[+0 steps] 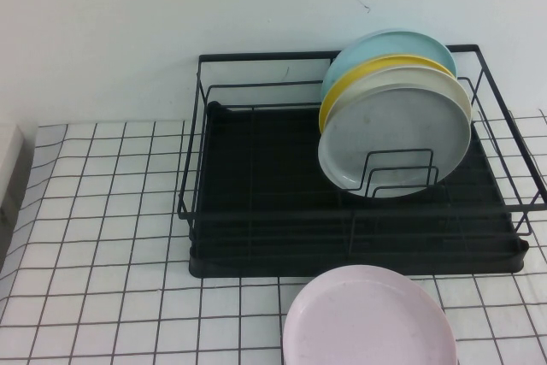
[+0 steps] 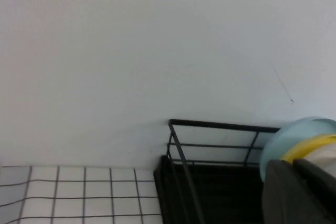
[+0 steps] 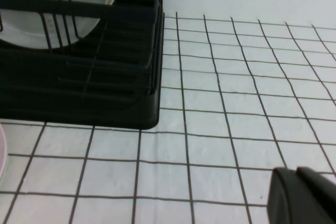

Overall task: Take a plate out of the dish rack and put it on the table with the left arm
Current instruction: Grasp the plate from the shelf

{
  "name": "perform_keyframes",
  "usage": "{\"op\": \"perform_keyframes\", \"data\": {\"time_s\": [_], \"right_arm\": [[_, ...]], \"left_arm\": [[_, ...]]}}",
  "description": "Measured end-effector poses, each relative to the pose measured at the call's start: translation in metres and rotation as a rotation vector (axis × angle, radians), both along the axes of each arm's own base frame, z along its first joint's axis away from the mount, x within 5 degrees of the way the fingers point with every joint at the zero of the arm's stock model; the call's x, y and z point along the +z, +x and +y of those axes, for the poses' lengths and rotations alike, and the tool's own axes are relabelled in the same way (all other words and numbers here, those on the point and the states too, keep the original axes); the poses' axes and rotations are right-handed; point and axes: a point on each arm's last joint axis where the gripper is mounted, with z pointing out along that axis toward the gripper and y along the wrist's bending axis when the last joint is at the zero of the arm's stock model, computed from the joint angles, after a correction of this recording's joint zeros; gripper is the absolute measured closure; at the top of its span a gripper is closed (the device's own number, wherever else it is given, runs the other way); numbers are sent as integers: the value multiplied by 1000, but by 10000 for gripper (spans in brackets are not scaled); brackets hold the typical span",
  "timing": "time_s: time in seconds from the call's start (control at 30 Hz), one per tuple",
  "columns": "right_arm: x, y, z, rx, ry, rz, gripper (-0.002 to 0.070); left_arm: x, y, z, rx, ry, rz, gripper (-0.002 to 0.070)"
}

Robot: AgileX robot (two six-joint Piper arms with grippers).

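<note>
The plate [image 1: 395,137] leans in the dish rack [image 1: 256,237] (right side) — end effectors unseen overhead.

Neither of my arms shows in the high view. My left end effector [image 2: 299,192] appears only as a dark, blurred tip at the corner of my left wrist view, raised. My right end effector [image 3: 304,195] likewise shows as a dark tip in my right wrist view, low over the tabletop [image 3: 220,140].
</note>
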Motion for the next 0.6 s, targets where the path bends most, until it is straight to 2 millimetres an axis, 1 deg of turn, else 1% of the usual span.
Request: {"op": "perform_keyframes", "data": {"time_s": [0.07, 0.1, 0.2, 0.3, 0.33, 0.37, 0.43, 0.53, 0.6], "right_arm": [[0, 0, 0, 0, 0, 0, 679], [0, 0, 0, 0, 0, 0, 679], [0, 0, 0, 0, 0, 0, 679], [0, 0, 0, 0, 0, 0, 679], [0, 0, 0, 0, 0, 0, 679], [0, 0, 0, 0, 0, 0, 679], [0, 0, 0, 0, 0, 0, 679], [0, 0, 0, 0, 0, 0, 679], [0, 0, 0, 0, 0, 0, 679]], "left_arm": [[0, 17, -5, -37, -34, 25, 678], [0, 24, -8, -65, -18, 35, 678], [-3, 57, -24, -191, 69, 88, 678], [-8, 90, -47, -346, 202, 103, 678], [-7, 98, -55, -390, 255, 82, 678], [-10, 109, -66, -443, 308, 77, 678], [-11, 124, -82, -501, 400, 42, 678], [-16, 147, -111, -564, 471, 13, 678], [-24, 161, -129, -607, 525, 5, 666]]}}
